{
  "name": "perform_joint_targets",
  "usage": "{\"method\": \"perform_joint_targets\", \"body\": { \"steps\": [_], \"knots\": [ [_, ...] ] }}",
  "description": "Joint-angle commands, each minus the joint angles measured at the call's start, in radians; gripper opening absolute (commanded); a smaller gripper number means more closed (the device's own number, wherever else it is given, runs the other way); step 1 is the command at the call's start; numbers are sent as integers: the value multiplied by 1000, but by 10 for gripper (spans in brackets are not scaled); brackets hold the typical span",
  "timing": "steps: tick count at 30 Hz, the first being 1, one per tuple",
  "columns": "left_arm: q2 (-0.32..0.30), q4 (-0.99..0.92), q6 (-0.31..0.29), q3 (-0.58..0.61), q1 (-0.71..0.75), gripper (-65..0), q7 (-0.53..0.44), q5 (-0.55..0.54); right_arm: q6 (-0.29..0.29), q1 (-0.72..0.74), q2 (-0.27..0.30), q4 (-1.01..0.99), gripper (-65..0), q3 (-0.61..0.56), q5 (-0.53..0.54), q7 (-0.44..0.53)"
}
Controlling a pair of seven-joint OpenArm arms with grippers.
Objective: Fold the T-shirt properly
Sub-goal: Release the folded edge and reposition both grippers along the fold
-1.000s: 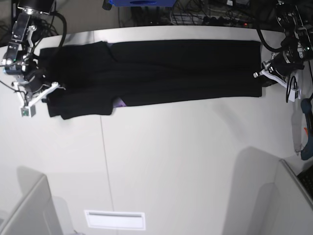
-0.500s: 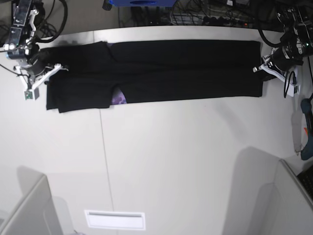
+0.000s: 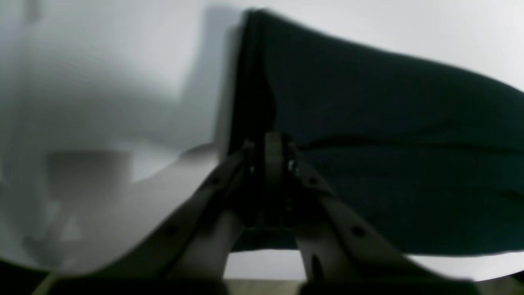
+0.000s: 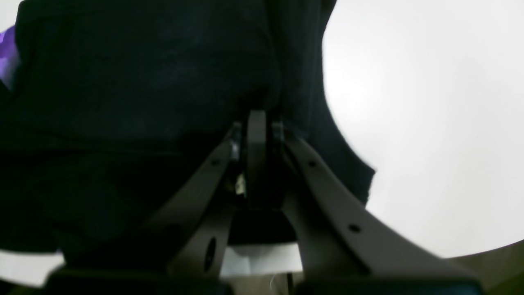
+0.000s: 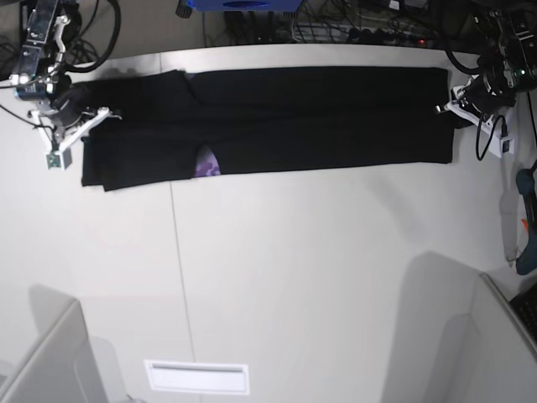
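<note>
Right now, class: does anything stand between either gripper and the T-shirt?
Nothing visible does. The left gripper is shut on one end of the T-shirt, and the right gripper is shut on the opposite end, cloth directly between the jaws.

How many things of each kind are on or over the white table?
T-shirt, black: 1
Grippers, left gripper and right gripper, both shut on the T-shirt: 2
Total: 3
</note>
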Motion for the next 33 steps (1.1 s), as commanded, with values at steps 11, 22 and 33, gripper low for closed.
{"method": "perform_joint_targets", "body": {
  "steps": [11, 22, 33],
  "knots": [
    [15, 97, -3, -15, -7, -135, -17, 26, -1, 11, -14, 74, -332, 11, -2, -14],
    [73, 70, -3, -6, -32, -650, -15, 32, 4, 166, -36, -111, -650, 56, -9, 133],
    [67, -29, -2, 46, -38, -650, -17, 33, 58, 273, 13, -351, -650, 48, -10, 130]
  ]
}}
